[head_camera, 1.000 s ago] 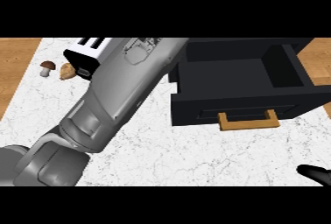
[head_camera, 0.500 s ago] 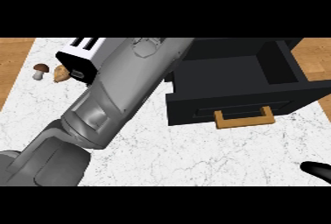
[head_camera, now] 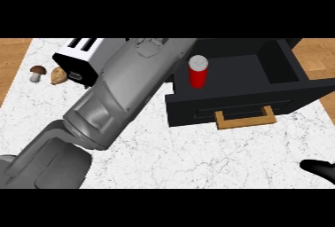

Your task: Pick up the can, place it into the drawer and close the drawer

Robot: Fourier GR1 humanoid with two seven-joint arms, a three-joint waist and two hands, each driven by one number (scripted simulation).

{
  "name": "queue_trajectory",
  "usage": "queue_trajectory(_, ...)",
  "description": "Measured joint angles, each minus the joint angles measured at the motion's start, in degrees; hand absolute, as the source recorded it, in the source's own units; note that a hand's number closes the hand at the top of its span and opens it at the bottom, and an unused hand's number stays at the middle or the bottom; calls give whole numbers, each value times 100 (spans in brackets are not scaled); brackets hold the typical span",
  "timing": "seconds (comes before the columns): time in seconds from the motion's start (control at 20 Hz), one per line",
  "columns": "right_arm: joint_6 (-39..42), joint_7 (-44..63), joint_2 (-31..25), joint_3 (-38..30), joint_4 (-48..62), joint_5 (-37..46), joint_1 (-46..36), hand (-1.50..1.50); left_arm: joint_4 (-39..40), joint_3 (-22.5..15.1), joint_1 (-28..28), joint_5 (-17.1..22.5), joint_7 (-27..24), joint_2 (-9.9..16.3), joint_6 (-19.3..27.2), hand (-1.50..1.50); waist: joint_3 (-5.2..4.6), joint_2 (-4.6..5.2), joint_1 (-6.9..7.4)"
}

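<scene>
A red can with a pale top stands upright inside the open black drawer, near its left wall. The drawer's front carries a wooden handle and faces me. My left forearm runs from the lower left up to the view's top edge beside the can; its hand is out of view past that edge. Nothing holds the can. A small black part of my right hand shows at the lower right edge, well away from the drawer.
A white toaster stands at the back left, partly behind my left forearm. A mushroom and a brown lump lie to its left. The white marble counter stretches in front of the drawer.
My left forearm is in about the same place, and the red can now shows standing inside the drawer. The right hand has stayed put.
</scene>
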Motion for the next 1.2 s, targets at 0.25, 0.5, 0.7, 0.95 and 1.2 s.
queue_trajectory(0.25,124,-254,-168,243,16,429,-114,-150,70,42,-89,247,-114,-1,101,-150,-1,18,5)
queue_trajectory(0.5,206,-623,-418,595,288,1185,-347,-150,80,128,-138,516,-206,0,82,-150,-3,33,76)
queue_trajectory(0.7,182,-865,-614,948,640,1986,-538,-150,86,186,-184,685,-318,-1,87,-150,-6,29,150)
queue_trajectory(0.95,8,-1212,-737,1450,1280,2984,-822,-150,181,221,-256,752,-461,-1,91,-150,-8,10,287)
queue_trajectory(1.2,-302,-1504,-686,1976,2180,3917,-1159,-150,342,208,-329,677,-531,0,21,-150,-9,-9,429)
